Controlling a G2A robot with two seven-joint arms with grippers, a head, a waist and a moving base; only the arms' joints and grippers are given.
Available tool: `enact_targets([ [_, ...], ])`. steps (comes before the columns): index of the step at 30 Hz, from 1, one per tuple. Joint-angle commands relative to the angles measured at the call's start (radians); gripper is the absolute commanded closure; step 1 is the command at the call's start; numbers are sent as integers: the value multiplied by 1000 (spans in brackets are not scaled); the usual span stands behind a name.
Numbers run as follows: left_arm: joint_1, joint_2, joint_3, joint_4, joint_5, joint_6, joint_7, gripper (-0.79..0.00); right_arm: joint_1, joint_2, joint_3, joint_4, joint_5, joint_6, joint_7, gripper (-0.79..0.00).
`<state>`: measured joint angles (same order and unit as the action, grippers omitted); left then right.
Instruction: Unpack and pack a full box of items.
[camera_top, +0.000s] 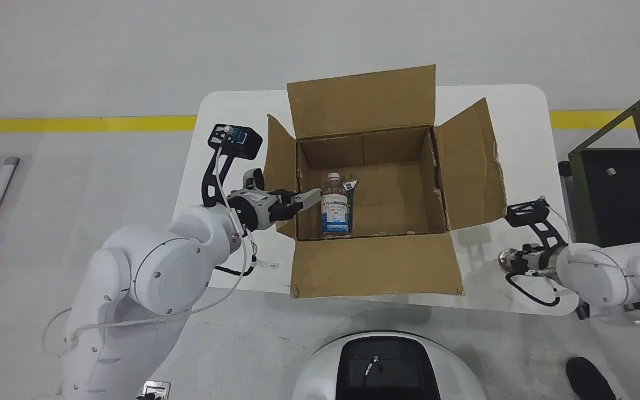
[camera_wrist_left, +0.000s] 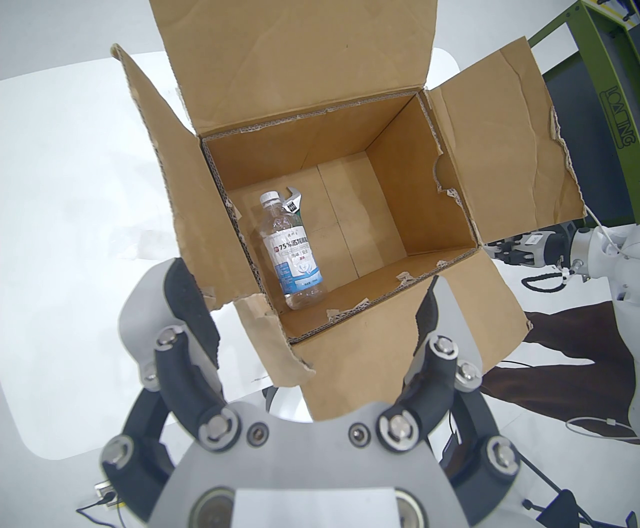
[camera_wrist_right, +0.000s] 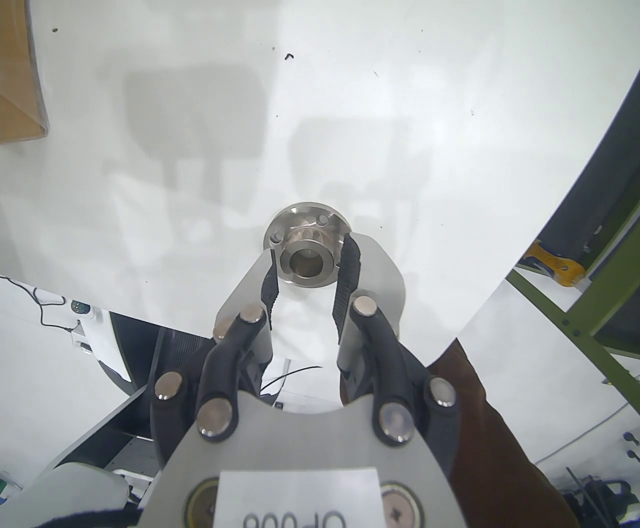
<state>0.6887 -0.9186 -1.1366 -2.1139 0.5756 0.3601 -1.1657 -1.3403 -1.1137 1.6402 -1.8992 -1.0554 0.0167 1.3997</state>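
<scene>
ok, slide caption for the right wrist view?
Right gripper around a metal flange, white table below.

A white worktop (camera_top: 520, 110) with rounded corners stands on a smooth, pale grey floor (camera_top: 100, 60). A straight yellow painted stripe (camera_top: 90, 124) crosses the floor level with the worktop's far part and shows on both sides of it. Near the worktop's right end stands an olive-green metal frame (camera_wrist_left: 617, 175). The light is even and soft.

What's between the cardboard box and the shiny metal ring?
Nothing: just bare white table lies between the cardboard box and the metal ring, as the right wrist view shows.
</scene>
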Motion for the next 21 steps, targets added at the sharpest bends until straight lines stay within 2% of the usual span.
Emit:
enact_targets([
  [1,0,0,0,0,0,0,0,-785,1,1,-4,3,0,1,-2,-292],
  [16,0,0,0,0,0,0,0,-785,19,7,-36,43,-7,14,-14,-246],
  [20,0,0,0,0,0,0,0,-785,21,9,-40,46,-8,18,-16,-188],
  [21,0,0,0,0,0,0,0,-785,21,9,-41,46,-10,17,-16,-123],
])
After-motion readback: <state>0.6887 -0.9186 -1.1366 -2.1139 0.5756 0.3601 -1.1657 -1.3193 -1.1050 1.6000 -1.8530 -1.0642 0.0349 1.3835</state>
